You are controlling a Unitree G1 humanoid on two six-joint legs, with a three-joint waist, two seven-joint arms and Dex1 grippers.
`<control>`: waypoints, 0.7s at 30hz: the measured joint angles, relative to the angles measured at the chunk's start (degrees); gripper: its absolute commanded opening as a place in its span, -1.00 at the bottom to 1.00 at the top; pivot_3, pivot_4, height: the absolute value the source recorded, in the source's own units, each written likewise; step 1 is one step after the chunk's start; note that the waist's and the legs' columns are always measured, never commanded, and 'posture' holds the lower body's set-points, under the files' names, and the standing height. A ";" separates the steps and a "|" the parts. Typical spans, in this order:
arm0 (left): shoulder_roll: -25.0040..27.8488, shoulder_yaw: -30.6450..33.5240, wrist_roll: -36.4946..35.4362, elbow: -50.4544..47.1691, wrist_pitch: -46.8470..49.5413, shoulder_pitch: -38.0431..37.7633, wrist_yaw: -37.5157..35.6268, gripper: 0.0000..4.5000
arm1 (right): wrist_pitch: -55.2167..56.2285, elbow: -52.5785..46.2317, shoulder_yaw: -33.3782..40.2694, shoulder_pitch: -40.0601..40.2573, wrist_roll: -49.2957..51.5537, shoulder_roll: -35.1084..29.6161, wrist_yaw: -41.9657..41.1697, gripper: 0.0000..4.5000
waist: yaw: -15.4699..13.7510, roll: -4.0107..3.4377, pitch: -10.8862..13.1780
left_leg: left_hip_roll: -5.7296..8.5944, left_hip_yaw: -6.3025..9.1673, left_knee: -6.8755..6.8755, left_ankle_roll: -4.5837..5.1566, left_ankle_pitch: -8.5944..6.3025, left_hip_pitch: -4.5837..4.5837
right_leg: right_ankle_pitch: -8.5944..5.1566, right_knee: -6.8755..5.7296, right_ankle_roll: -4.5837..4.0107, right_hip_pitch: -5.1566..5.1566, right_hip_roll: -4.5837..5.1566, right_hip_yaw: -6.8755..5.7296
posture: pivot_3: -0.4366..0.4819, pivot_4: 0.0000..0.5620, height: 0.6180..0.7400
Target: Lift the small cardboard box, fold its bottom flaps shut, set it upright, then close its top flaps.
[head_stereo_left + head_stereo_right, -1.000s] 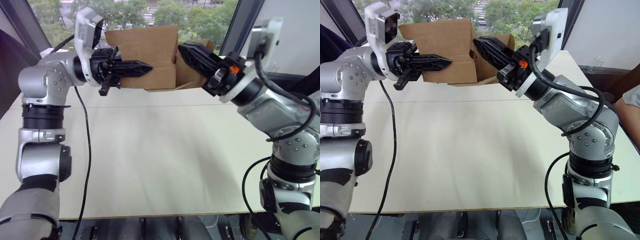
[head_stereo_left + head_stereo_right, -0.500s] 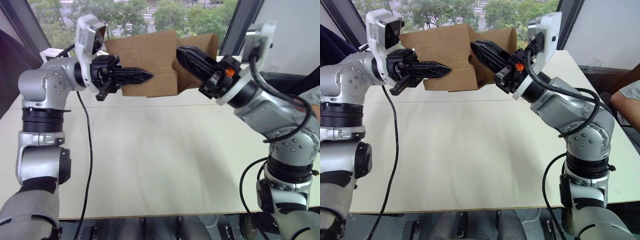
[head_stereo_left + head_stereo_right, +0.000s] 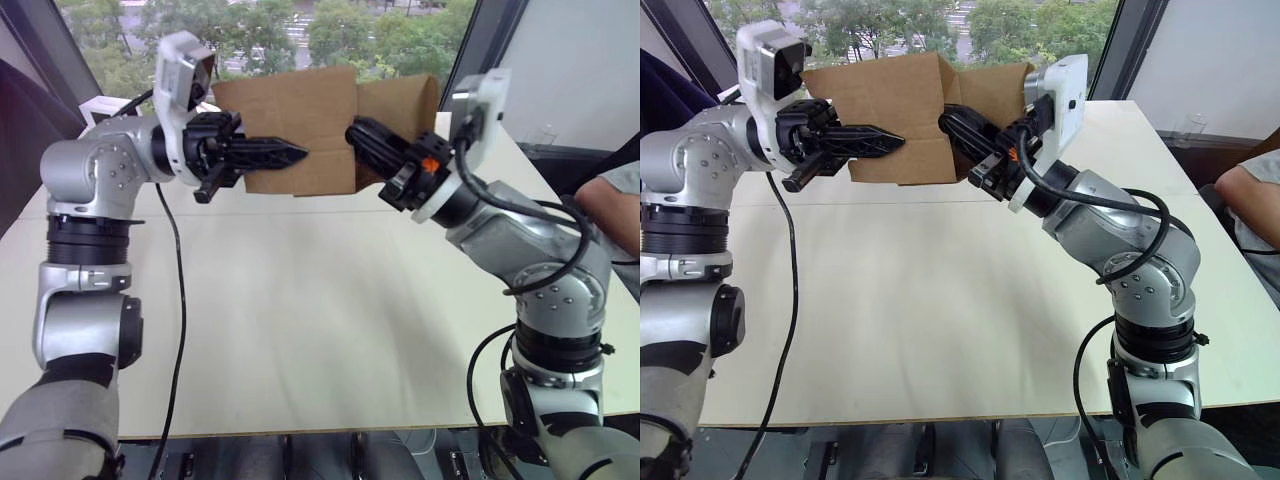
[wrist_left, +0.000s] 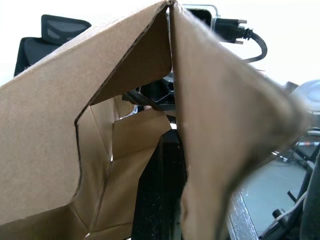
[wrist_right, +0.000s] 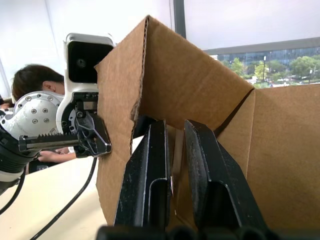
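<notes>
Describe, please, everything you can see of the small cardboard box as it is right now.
The small cardboard box is plain brown corrugated card, unprinted, held up in the air above the pale table, not resting on it. Its flaps are open, one sticking up at the right end. The left gripper lies against its near face, fingers together. The right gripper reaches into the open box at the other end, fingers nearly shut.

The small cardboard box [image 3: 300, 125] hangs above the table [image 3: 320, 300], between left tool [image 3: 285, 153] and right tool [image 3: 362, 135].
</notes>
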State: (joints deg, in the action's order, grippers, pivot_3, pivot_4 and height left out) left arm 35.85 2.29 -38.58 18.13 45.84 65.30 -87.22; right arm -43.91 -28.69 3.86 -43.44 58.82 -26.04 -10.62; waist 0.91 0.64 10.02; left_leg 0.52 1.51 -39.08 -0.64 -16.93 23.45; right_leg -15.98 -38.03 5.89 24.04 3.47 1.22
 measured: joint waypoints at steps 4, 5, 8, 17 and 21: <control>0.06 0.00 0.64 1.65 -0.31 -0.01 0.17 -1.00 | -2.02 -3.27 2.37 2.44 3.21 -4.61 -2.29 -0.75 | -0.16 0.01 0.00 | 0.02 0.01 0.00 0.00 0.00 0.02 | 0.00 0.02 0.00 -0.01 0.02 0.00 | -0.05 -0.47 1.00; 0.00 -0.01 0.78 2.06 -0.41 0.00 0.19 -1.00 | -2.80 -4.28 3.10 3.14 4.56 -6.10 -3.27 -0.75 | -0.12 0.01 0.01 | 0.02 0.00 0.00 0.01 0.00 0.02 | 0.00 0.02 0.00 -0.01 0.02 0.00 | -0.05 -0.47 1.00; 0.12 -0.07 1.09 2.32 -0.95 0.00 0.05 -1.00 | -4.83 -6.20 4.69 4.58 6.53 -11.94 -5.64 -0.75 | -0.12 0.01 0.01 | 0.02 0.00 0.00 0.01 -0.01 0.02 | 0.00 0.04 0.00 -0.01 0.02 0.00 | -0.05 -0.47 1.00; 0.03 -0.50 1.81 3.77 -1.77 0.08 -0.55 -1.00 | -5.86 -5.99 13.57 9.88 12.32 -19.82 -7.18 -0.75 | -0.15 0.02 0.02 | -0.02 0.01 0.00 0.02 -0.01 0.02 | 0.00 0.04 0.00 -0.01 -0.01 0.00 | -0.05 -0.47 1.00; 0.05 -0.73 1.94 4.79 -2.43 0.20 -1.00 -1.00 | -6.90 -6.36 14.79 15.29 14.46 -21.51 -7.32 -0.75 | -0.16 0.02 0.02 | -0.01 -0.01 0.00 0.02 -0.01 0.03 | 0.00 0.04 0.00 -0.02 0.00 0.02 | -0.05 -0.47 1.00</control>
State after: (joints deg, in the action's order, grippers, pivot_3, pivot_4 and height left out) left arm 35.90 1.56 -36.63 22.92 43.42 65.49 -88.22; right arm -50.80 -35.05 18.65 -28.16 73.28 -47.55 -17.94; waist 0.75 0.66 10.03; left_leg 0.51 1.50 -39.08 -0.61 -16.94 23.47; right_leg -15.99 -37.99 5.89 24.02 3.47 1.24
